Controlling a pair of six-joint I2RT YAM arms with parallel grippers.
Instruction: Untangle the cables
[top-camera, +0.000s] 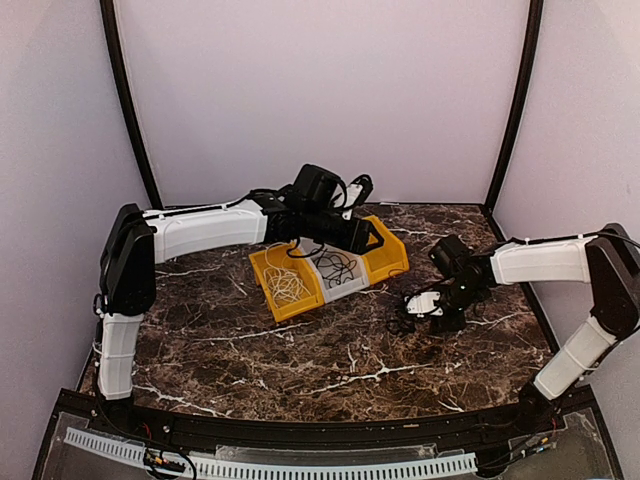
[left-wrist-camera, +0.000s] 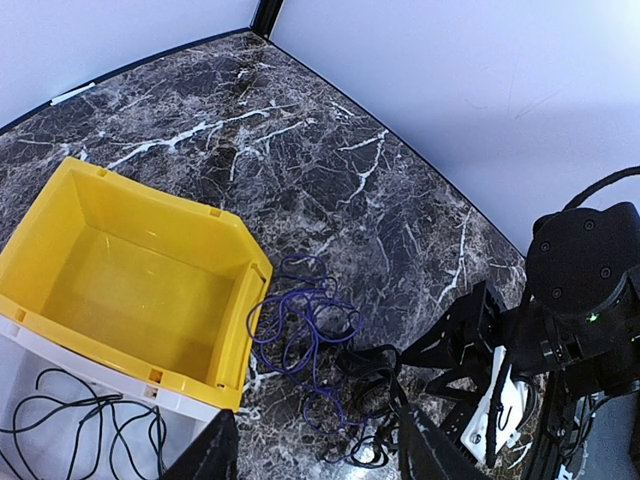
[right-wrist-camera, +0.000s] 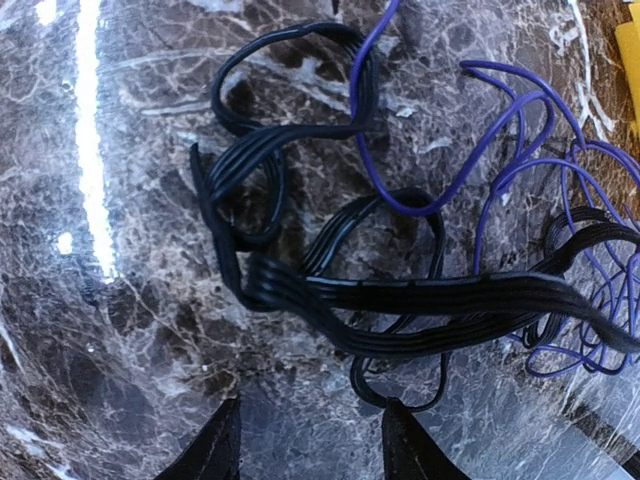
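A tangle of cables lies on the marble table right of the bins: a thin purple cable (left-wrist-camera: 300, 335) (right-wrist-camera: 500, 170) looped through a black flat cable (left-wrist-camera: 375, 380) (right-wrist-camera: 400, 295). My right gripper (top-camera: 420, 305) (right-wrist-camera: 310, 450) hangs open just above this tangle (top-camera: 403, 318), with nothing between its fingers; a thin black loop (right-wrist-camera: 400, 385) lies by its right fingertip. My left gripper (top-camera: 372, 240) (left-wrist-camera: 320, 460) is open and empty, hovering over the right yellow bin's near edge. A white cable (top-camera: 285, 287) sits in the left yellow bin. A black cable (top-camera: 337, 266) (left-wrist-camera: 80, 420) lies in the white middle bin.
Three joined bins stand mid-table: a yellow one (top-camera: 262, 275), a white one (top-camera: 345, 290) and an empty yellow one (top-camera: 395, 262) (left-wrist-camera: 140, 290). In the left wrist view the right arm's gripper body (left-wrist-camera: 490, 385) is close beside the tangle. Walls enclose the table.
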